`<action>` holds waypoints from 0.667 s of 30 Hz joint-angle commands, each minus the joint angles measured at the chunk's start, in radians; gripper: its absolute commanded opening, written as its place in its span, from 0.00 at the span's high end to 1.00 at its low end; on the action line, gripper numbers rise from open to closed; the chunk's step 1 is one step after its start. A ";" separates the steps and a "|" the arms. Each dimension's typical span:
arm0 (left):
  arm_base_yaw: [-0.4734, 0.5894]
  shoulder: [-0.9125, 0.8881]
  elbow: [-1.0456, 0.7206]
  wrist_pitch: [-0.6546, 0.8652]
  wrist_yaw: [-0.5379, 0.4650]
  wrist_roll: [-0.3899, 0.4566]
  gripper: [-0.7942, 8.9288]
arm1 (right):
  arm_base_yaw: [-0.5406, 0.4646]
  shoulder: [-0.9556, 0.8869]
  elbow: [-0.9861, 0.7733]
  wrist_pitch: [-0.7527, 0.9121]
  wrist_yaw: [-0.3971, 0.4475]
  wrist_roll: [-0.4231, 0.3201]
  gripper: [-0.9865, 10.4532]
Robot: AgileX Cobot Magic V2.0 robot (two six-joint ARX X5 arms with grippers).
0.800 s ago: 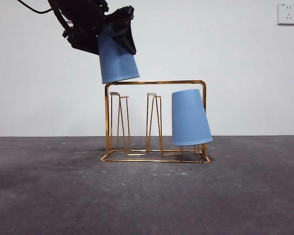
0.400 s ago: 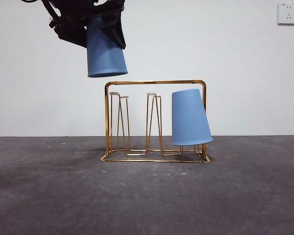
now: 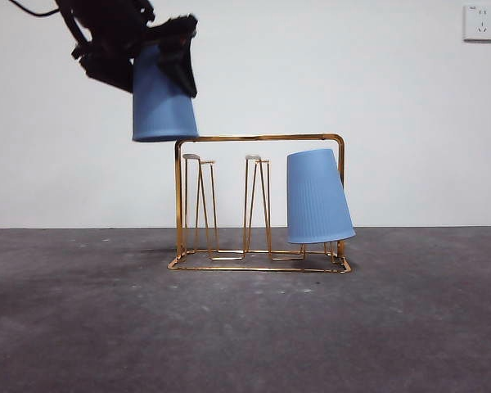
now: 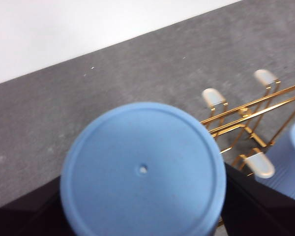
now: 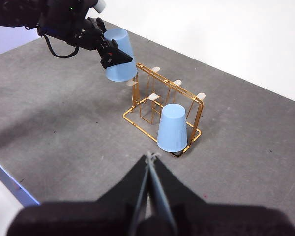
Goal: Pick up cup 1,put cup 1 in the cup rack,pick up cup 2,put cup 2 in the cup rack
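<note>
The gold wire cup rack [image 3: 260, 137] stands mid-table. One blue ribbed cup [image 3: 317, 196] sits upside down on a peg at the rack's right end, leaning slightly. My left gripper [image 3: 165, 56] is shut on a second blue cup [image 3: 162, 102] and holds it mouth down in the air, just above and left of the rack's left corner. The left wrist view shows this cup's round base [image 4: 142, 169] between my black jaws, with the rack's white-tipped pegs [image 4: 214, 97] beyond it. My right gripper [image 5: 150, 162] is shut and empty, well back from the rack [image 5: 137, 125].
The table top [image 3: 245, 327] is dark grey, with a white wall behind it. A wall socket [image 3: 481, 22] is at the upper right. The rack's left and middle pegs [image 3: 198, 164] carry nothing.
My left gripper has carried the blue cup to the left, from over the rack's left part to just beyond its left corner. The cup has turned more upright, mouth down. The racked cup has not moved.
</note>
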 commanded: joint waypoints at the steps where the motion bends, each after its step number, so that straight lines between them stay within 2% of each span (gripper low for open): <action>1: -0.001 0.016 -0.010 0.011 0.019 0.011 0.92 | -0.001 -0.004 -0.007 -0.023 -0.001 0.007 0.92; 20: -0.013 0.067 -0.071 0.113 0.047 -0.013 0.93 | -0.001 -0.004 -0.010 -0.023 -0.001 0.007 0.92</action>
